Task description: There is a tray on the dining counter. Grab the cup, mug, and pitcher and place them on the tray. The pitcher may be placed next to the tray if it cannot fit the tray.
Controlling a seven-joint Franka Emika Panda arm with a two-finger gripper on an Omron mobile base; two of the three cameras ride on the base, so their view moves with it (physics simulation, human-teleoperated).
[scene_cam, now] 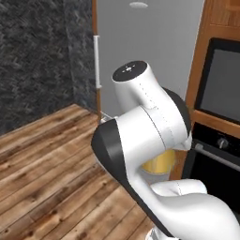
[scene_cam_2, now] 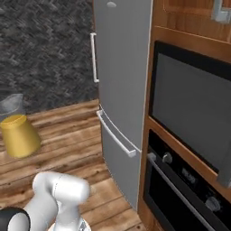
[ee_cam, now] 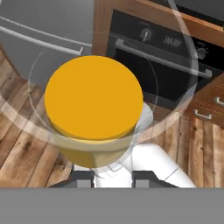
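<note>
The pitcher (ee_cam: 94,98), clear glass with yellow-orange liquid, sits close in front of the hand camera. My gripper (ee_cam: 113,177) is shut on it, a fingertip on either side of its handle. In the right base view the pitcher (scene_cam_2: 20,135) hangs in the air over the wooden floor at the far left, slightly tilted. In the left base view a yellow part of the pitcher (scene_cam: 160,164) peeks out from behind my white arm. The tray, cup, mug and dining counter are out of view.
A tall grey fridge (scene_cam_2: 122,90) with bar handles stands straight ahead. To its right are built-in black ovens (scene_cam_2: 189,108) in wooden cabinetry. A wooden plank floor (scene_cam: 42,164) lies to the left, below a dark stone wall (scene_cam: 33,56).
</note>
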